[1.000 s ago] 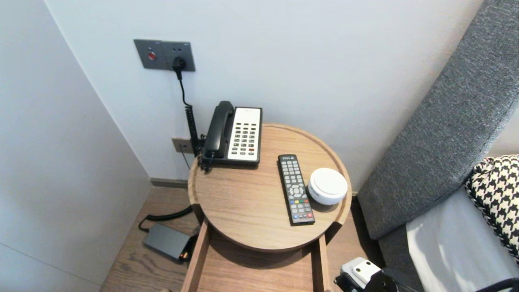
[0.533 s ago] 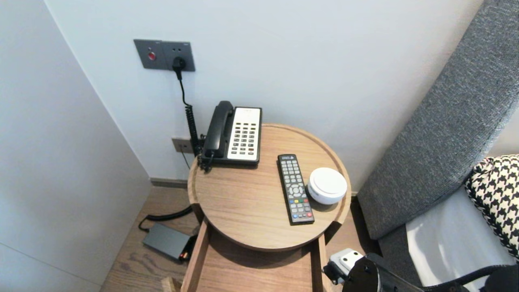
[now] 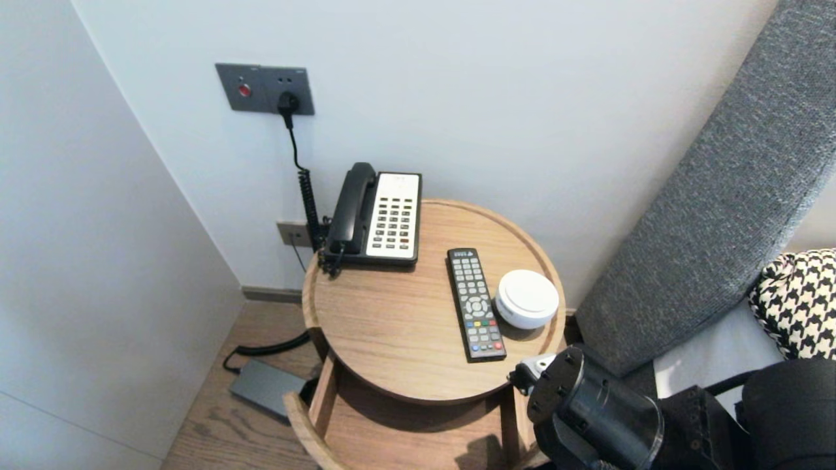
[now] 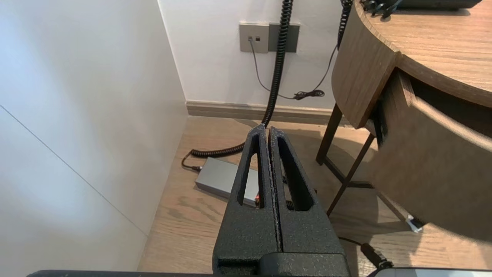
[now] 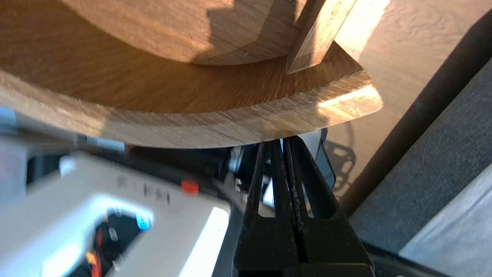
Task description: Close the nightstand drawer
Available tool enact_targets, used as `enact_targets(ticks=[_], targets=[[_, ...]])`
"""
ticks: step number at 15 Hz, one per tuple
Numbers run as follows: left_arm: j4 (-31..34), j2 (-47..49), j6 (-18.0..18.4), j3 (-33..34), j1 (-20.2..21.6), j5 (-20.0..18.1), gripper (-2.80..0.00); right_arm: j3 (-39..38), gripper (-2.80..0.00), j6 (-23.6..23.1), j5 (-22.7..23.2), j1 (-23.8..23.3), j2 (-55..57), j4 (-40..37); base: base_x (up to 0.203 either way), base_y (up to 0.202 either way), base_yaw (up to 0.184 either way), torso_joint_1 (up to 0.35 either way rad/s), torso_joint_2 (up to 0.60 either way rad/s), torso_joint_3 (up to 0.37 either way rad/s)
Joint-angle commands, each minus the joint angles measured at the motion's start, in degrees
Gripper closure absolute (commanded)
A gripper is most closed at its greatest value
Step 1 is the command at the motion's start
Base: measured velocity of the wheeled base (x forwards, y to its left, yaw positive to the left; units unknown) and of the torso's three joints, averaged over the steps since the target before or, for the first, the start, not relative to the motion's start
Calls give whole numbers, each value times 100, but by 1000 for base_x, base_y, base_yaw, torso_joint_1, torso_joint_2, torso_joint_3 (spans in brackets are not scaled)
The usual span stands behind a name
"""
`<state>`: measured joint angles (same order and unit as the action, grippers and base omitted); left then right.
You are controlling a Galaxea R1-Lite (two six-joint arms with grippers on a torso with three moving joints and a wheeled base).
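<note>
The right gripper [image 5: 282,141] is pinched fully together and holds nothing. Its tips sit right at the edge of the drawer's curved front panel, near that panel's right end; whether they touch cannot be made out. The drawer [image 3: 321,398] stands pulled out beneath the front edge of the round wooden table [image 3: 392,339]. On the tabletop, a black remote control [image 3: 476,303] lies near the right front edge. A white round box [image 3: 528,298] sits just beside it at the right edge, and a desk telephone [image 3: 379,215] sits at the back left edge. The left gripper [image 4: 267,129], also closed and empty, hangs low to the table's left, above a grey power adapter [image 4: 221,179] on the floor.
</note>
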<state>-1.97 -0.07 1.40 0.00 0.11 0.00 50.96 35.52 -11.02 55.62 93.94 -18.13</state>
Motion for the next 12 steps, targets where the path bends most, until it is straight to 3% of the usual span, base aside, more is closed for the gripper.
enact_targets(ticks=[1, 12], targets=[[-5, -1, 0, 55, 6, 0, 0, 245, 0, 9, -31, -209, 247, -7, 0, 0, 0, 0, 0, 0], [-5, -1, 0, 70, -2, 0, 0, 925, 0, 16, -67, -667, 617, -15, 0, 0, 0, 0, 0, 0]])
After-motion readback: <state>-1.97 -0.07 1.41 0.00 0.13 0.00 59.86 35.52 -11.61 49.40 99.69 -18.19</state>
